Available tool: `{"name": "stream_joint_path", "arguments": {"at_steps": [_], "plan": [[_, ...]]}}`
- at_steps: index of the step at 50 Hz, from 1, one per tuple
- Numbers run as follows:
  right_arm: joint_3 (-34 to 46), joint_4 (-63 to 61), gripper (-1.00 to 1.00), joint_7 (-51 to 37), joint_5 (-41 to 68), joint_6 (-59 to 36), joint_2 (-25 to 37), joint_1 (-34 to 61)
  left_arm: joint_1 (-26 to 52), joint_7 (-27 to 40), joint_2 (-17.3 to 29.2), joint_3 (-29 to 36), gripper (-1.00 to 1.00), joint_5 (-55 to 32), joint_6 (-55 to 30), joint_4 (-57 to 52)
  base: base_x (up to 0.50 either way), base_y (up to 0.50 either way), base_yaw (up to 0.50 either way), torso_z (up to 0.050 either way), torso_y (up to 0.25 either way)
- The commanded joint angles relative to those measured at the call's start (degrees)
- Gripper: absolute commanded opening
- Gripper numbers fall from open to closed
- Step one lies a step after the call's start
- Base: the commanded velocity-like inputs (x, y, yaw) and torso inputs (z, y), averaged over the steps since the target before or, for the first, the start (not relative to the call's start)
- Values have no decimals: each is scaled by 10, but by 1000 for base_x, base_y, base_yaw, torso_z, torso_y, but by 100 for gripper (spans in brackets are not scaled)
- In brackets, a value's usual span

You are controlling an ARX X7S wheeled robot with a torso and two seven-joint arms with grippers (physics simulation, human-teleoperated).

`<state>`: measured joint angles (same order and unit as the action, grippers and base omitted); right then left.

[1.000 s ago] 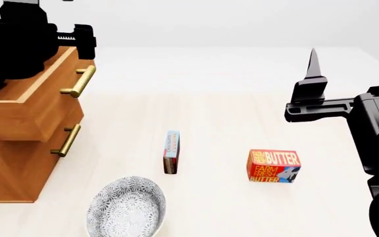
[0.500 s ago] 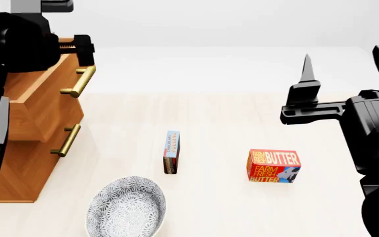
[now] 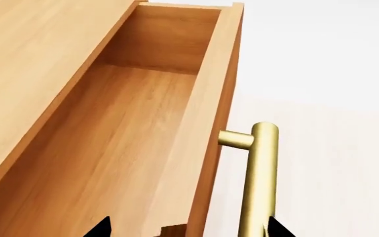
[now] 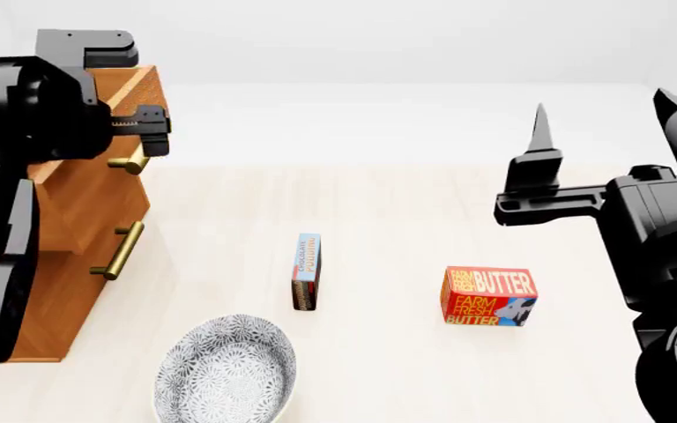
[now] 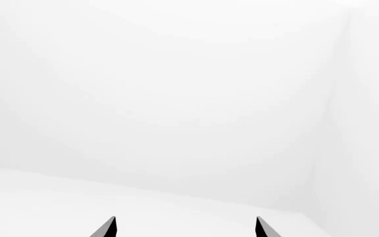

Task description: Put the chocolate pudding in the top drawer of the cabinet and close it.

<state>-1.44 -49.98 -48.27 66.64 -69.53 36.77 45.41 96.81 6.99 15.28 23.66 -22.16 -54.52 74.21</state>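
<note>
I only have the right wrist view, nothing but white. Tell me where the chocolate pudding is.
Observer: The chocolate pudding stands on edge on the table, between the cabinet and a butter box.
Operator: Report the drawer.
Observer: The top drawer is pulled open and looks empty in the left wrist view.
Operator: Give me the left gripper.
Observer: The left gripper is open, its tips either side of the drawer front and brass handle.
Operator: Now my right one.
Observer: The right gripper is open, raised above the table, holding nothing.

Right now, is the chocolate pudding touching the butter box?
Apart. The head view shows the chocolate pudding standing on edge, with a clear strip of bare table between it and the butter box.
</note>
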Motion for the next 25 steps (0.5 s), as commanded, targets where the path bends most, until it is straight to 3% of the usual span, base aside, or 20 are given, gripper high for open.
{"name": "stream_joint_path", "arguments": {"at_steps": [1,25], "plan": [[9,3,100,2,-7,6,1,-3,-26,-25,-1,-48,100,61,0,7,0,0,0,0,0],[31,11,100,5,-23,17,1,0,-76,-93,-37,-70,100,100,-6,-22,0,0,0,0,0]]}}
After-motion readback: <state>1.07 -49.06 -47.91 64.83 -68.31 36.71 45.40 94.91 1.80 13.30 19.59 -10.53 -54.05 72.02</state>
